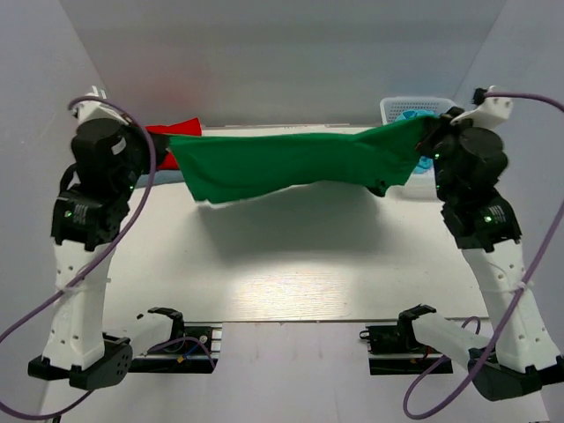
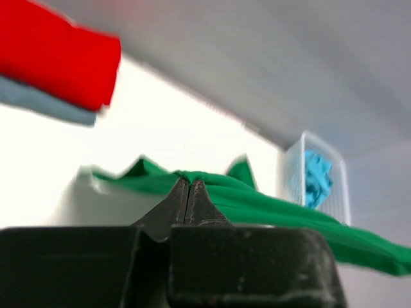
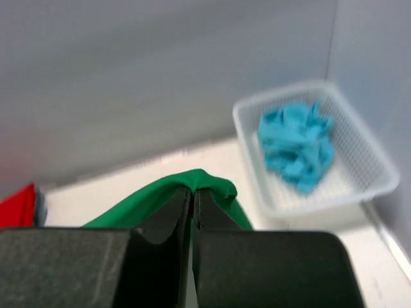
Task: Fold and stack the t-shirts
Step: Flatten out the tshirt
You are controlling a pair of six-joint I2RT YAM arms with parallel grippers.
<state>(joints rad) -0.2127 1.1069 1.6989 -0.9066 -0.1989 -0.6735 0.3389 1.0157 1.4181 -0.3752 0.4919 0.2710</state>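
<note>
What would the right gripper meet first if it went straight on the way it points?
The right gripper is shut on the dark green cloth t-shirt; beyond that, probably the grey back wall. The white plastic mesh basket lies rightward.

Plain grey walls (image 1: 282, 53) close in at nine, twelve and three o'clock around a pale table (image 1: 352, 256); bright light glares off its top toward six o'clock.
</note>
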